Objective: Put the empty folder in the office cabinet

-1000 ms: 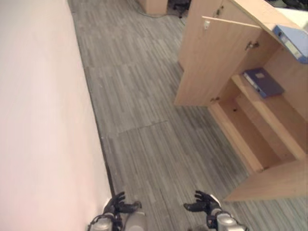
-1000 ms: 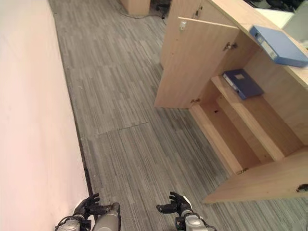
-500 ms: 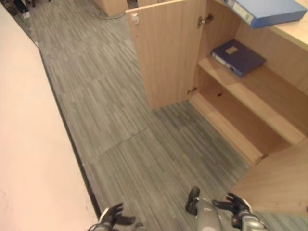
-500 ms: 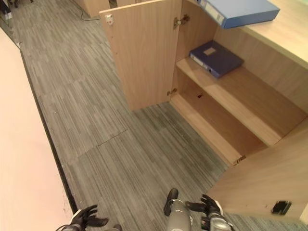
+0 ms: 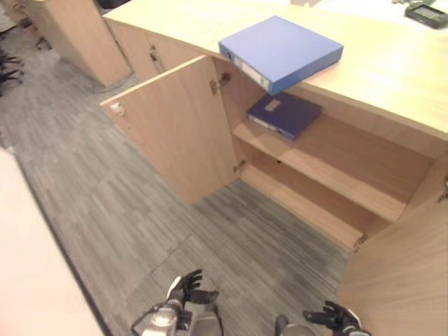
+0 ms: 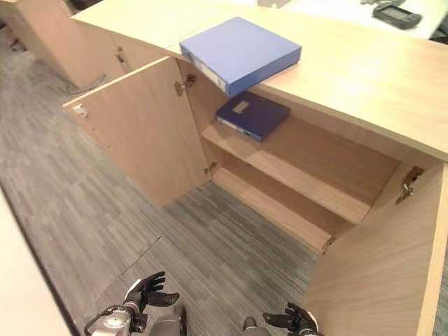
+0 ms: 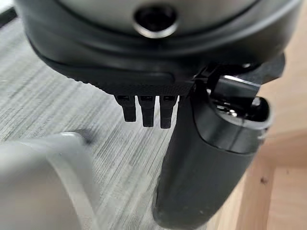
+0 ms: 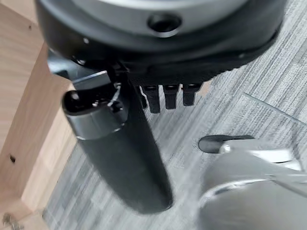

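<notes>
View: had swung to face the open cabinet (image 6: 329, 175).
Folder (image 6: 241, 52): lay on the cabinet top, untouched; a darker one (image 6: 252, 115) sat on the shelf.
Left hand (image 5: 185, 290): released, low.
Right hand (image 6: 290, 320): released, low.
Meaning: pickup not begun.

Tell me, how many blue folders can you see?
2. A light blue folder lies on top of the cabinet; a dark blue folder lies on its upper shelf. Others may be hidden behind the doors.
</notes>
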You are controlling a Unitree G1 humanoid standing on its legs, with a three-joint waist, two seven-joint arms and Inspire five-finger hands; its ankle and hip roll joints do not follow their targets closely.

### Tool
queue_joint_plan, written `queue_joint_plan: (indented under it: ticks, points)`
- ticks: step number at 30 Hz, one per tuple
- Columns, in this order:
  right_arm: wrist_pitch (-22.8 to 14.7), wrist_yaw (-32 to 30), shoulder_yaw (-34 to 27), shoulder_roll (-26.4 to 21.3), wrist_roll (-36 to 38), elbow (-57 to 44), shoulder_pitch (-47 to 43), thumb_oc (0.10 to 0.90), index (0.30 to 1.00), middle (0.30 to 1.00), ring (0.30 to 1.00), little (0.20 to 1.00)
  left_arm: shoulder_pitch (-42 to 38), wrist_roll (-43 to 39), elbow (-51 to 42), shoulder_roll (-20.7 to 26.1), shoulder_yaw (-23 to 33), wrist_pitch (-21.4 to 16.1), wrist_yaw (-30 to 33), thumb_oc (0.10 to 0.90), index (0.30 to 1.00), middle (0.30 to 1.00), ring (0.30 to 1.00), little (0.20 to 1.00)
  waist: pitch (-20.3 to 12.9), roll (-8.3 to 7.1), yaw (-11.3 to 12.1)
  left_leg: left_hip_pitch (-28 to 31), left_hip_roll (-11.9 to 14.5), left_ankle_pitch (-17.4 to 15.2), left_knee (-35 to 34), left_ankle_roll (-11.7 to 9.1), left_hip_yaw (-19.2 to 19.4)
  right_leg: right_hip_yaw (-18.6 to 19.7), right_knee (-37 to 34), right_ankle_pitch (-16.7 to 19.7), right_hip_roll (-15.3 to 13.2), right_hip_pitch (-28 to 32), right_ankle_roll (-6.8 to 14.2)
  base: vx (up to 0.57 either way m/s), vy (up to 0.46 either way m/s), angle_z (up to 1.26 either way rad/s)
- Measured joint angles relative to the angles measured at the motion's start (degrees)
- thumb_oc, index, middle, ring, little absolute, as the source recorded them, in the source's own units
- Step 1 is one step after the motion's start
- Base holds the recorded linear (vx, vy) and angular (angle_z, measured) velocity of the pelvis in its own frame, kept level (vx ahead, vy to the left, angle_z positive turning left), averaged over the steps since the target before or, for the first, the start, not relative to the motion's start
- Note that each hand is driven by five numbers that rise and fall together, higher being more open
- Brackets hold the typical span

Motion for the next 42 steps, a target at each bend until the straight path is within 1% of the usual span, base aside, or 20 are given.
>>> queue_joint_plan:
  ticks: [2, 5, 6, 8, 11, 16, 18, 19, 21, 23, 24, 26, 28, 32, 34, 36, 38, 40, 41, 42]
  points:
    - [0.0, -0.1, -0.6, -1.4, 0.0, 0.6, 0.1, 0.8, 0.9, 0.9, 0.9, 0.9, 0.4, 0.0, 2.4, -0.2, 0.0, 0.0, 0.1, 0.8, 0.9, 0.9, 0.9, 0.9, 1.1, 0.49, 1.8, 0.3, -0.4, 2.0, -8.6, 0.3, -6.3, 4.9, -1.1, -0.4, 0.4, 1.9, 1.2, 0.54, 0.122, -1.26]
    - [0.0, -0.2, -1.0, -2.8, 0.0, 0.7, -0.6, 0.8, 0.9, 0.9, 0.9, 0.9, -0.3, -0.5, 2.5, -0.7, 1.3, -0.6, 0.0, 0.8, 0.9, 0.9, 0.9, 0.9, 1.7, 0.97, 3.3, 0.0, -1.2, -0.1, -8.3, 1.0, -11.2, 12.3, -1.6, -4.3, -1.3, 3.7, 2.9, 0.45, 0.206, -1.28]
    - [0.0, -0.3, -0.7, -2.6, -0.1, 0.8, -1.5, 0.8, 0.9, 0.9, 0.9, 0.9, -0.9, -0.5, 2.8, -0.4, 1.8, -0.5, 0.1, 0.8, 0.9, 0.9, 0.9, 0.9, 2.3, -0.4, 4.2, 1.3, -3.5, 3.7, -6.0, 0.2, -10.3, 16.6, -1.1, -5.0, -3.6, 4.0, 4.2, 0.43, 0.299, -1.76]
    - [-0.1, 0.4, -0.7, -0.7, -0.2, 0.5, -2.7, 0.8, 0.9, 0.9, 0.9, 0.9, -3.5, 0.6, 3.2, 1.5, 2.1, -0.2, 0.3, 0.8, 0.9, 0.9, 0.9, 0.9, 3.3, -3.9, 5.0, 1.3, -7.7, 4.2, -0.7, 2.5, -7.8, 19.2, 0.5, -3.9, -7.6, 4.1, 5.7, 0.46, 0.395, -1.27]
    - [-0.1, 1.0, -0.8, 2.1, -0.3, 0.7, -2.1, 0.8, 0.9, 0.9, 0.9, 0.9, -4.1, 2.1, 2.7, 2.9, 2.2, -1.3, 0.8, 0.8, 0.9, 0.9, 0.9, 0.9, 3.2, -4.2, 5.4, 2.3, -9.6, 0.8, 3.0, 6.7, -3.6, 19.2, 1.8, -0.2, -8.7, 4.9, 7.7, 0.28, 0.32, -0.52]
    - [0.0, 2.1, -2.9, 4.3, -0.3, 1.1, -1.6, 0.8, 0.9, 0.9, 0.9, 0.9, -2.4, 3.2, 4.2, 3.1, 1.6, -1.1, 1.0, 0.8, 0.9, 0.9, 0.9, 0.9, 2.6, -3.4, 3.9, 3.4, -11.1, -2.3, 4.3, 9.9, 0.6, 19.5, 6.3, 5.3, -10.8, 1.8, 10.3, 0.18, 0.259, -0.36]
    - [0.1, 2.1, -2.8, 4.6, -0.3, 2.1, -2.7, 0.8, 0.9, 0.9, 0.9, 0.9, -1.3, 3.2, 4.9, 3.1, 1.6, 0.0, 1.0, 0.8, 0.9, 0.9, 0.9, 0.9, 2.5, -3.45, 3.6, 5.7, -10.1, -1.1, 0.5, 11.6, 4.1, 17.5, 10.8, 9.6, -10.9, -2.9, 11.8, 0.16, 0.498, -0.85]
    - [0.2, 1.8, -1.6, 4.6, -0.3, 2.1, -3.4, 0.8, 0.9, 0.9, 0.9, 0.9, -1.0, 3.0, 4.5, 3.3, 2.0, 0.4, 1.0, 0.8, 0.9, 0.9, 0.9, 0.9, 2.6, -3.35, 3.6, 7.6, -9.8, -0.6, -1.1, 12.4, 6.3, 10.1, 15.8, 12.8, -11.5, -5.8, 13.8, 0.17, 0.558, -0.91]
    - [0.1, 1.0, -0.6, 3.6, -0.4, 1.8, -2.8, 0.8, 0.9, 0.9, 0.9, 0.9, 2.1, 2.5, 1.3, 4.0, 1.6, 0.6, 1.0, 0.8, 0.9, 0.9, 0.9, 0.9, 1.8, -2.75, 3.5, 14.0, -9.5, -1.1, -5.0, 14.7, 10.0, -10.4, 29.1, 18.1, -17.5, -10.9, 10.7, 0.24, 0.425, -0.92]
    - [0.0, 1.0, -0.2, 3.3, -0.5, 0.1, -1.7, 0.8, 0.9, 0.9, 0.9, 0.9, 0.3, 2.1, 2.6, 4.8, 2.1, 0.2, 1.2, 0.8, 0.9, 0.9, 0.9, 0.9, 0.2, -2.53, 2.3, 14.2, -9.9, -2.3, -5.7, 15.2, 9.0, -2.8, 33.8, 6.1, -8.1, -15.8, 12.0, 0.2, 0.162, -0.17]
    - [-0.4, 1.1, -0.2, 3.6, -0.5, -0.6, -2.0, 0.8, 0.9, 0.9, 0.9, 0.9, -0.7, 2.1, 3.2, 5.3, 2.3, 0.2, 1.1, 0.8, 0.9, 0.9, 0.9, 0.9, 0.2, -2.58, 1.5, 14.3, -10.4, -1.5, -6.0, 14.0, 8.0, -0.8, 28.4, 1.6, -3.1, -16.1, 11.1, 0.13, -0.045, 0.36]
    - [-0.6, 0.9, -0.5, 3.4, -0.4, -0.1, -0.9, 0.8, 0.9, 0.9, 0.9, 0.9, -1.0, 2.1, 3.2, 4.8, 1.8, -0.3, 1.0, 0.8, 0.9, 0.9, 0.9, 0.9, -0.5, -3.85, 1.6, 15.5, -13.3, -1.6, -7.3, 13.7, 8.7, -2.1, 18.3, 0.9, -4.1, -16.3, 9.1, 0.16, -0.084, 0.18]
    - [-0.4, 1.0, -0.4, 3.3, -0.4, -0.1, -1.7, 0.8, 0.9, 0.9, 0.9, 0.9, 0.4, 2.0, 5.2, 3.9, 1.9, 0.0, 1.1, 0.8, 0.9, 0.9, 0.9, 0.9, -0.8, -1.99, 1.7, 16.1, -14.4, -1.7, -8.7, 14.1, 9.7, -4.1, -3.2, 8.1, -8.8, -15.9, 10.6, 0.23, -0.105, -0.14]
    - [-0.2, 1.0, -0.6, 3.6, -0.5, -0.1, -1.4, 0.8, 0.9, 0.9, 0.9, 0.9, 4.7, 2.0, 5.3, 4.6, 2.5, -0.1, 1.4, 0.8, 0.9, 0.9, 0.9, 0.9, -1.6, -3.23, 1.6, 19.3, -14.8, -3.0, -10.2, 13.9, 9.4, -1.8, -10.3, 18.4, -12.0, -15.8, 13.1, 0.27, -0.135, 0.0]
    - [-0.3, 1.1, -0.7, 3.3, -0.5, 0.7, -0.7, 0.8, 0.9, 0.9, 0.9, 0.9, 5.6, 2.2, 5.4, 4.1, 2.4, -0.1, 1.0, 0.8, 0.9, 0.9, 0.9, 0.9, -1.6, -3.23, 0.2, 21.4, -14.6, -4.3, -10.8, 13.0, 7.8, -0.6, -10.3, 19.7, -11.8, -15.6, 12.9, 0.41, -0.225, 0.32]
    - [-0.3, 1.1, -1.7, 2.5, -0.7, 4.0, 0.8, 0.8, 0.9, 0.9, 0.9, 0.9, 7.4, 2.2, 6.7, 3.0, 2.6, -0.1, 1.3, 0.8, 0.9, 0.9, 0.9, 0.9, -5.1, -2.45, 0.4, 25.7, -12.0, -7.4, -10.8, 8.8, 5.8, -0.9, -10.0, 20.6, -9.3, -10.6, 8.6, 0.32, -0.293, 0.53]
    - [0.2, 1.1, -1.8, -0.3, -1.6, 6.3, 0.9, 0.8, 0.9, 0.9, 0.9, 0.9, 7.2, 2.1, 7.1, -0.3, 2.5, -0.2, 1.0, 0.8, 0.9, 0.9, 0.9, 0.9, -6.7, 1.3, 0.0, 24.9, -6.5, -6.3, -8.6, 5.9, 2.9, -4.4, -10.0, 17.2, -4.7, -7.8, 5.4, 0.3, -0.422, 0.5]
    - [0.6, 1.2, -1.9, -0.8, -1.6, 5.0, 1.0, 0.8, 0.9, 0.9, 0.9, 0.9, 5.3, 2.1, 6.6, -0.4, 1.7, -0.2, 1.0, 0.8, 0.9, 0.9, 0.9, 0.9, -6.6, 0.5, 0.2, 21.4, -5.2, -5.8, -1.4, 3.3, 1.0, -6.6, -10.2, 14.7, -3.7, -6.8, 4.4, 0.13, -0.214, 0.51]
    - [0.4, 1.3, -1.9, -1.1, -1.6, 4.1, 2.1, 0.8, 0.9, 0.9, 0.9, 0.9, 4.5, 2.0, 6.1, -0.3, 1.5, -0.2, 1.0, 0.8, 0.9, 0.9, 0.9, 0.9, -6.1, -1.47, 0.1, 17.4, -4.9, -6.0, 5.9, 0.8, 1.4, -7.4, -9.9, 14.7, -3.9, -6.7, 2.6, 0.11, -0.181, 0.37]
    - [0.1, 1.3, -1.8, -1.9, -1.6, 3.6, 1.7, 0.8, 0.9, 0.9, 0.9, 0.9, 4.6, 2.0, 4.6, -0.4, 1.5, -0.2, 0.5, 0.8, 0.9, 0.9, 0.9, 0.9, -6.0, -1.32, 0.1, 15.4, -2.9, -5.5, 9.4, -0.5, 1.8, -7.5, -9.8, 13.8, -2.4, -5.9, 0.1, 0.14, -0.226, 0.12]
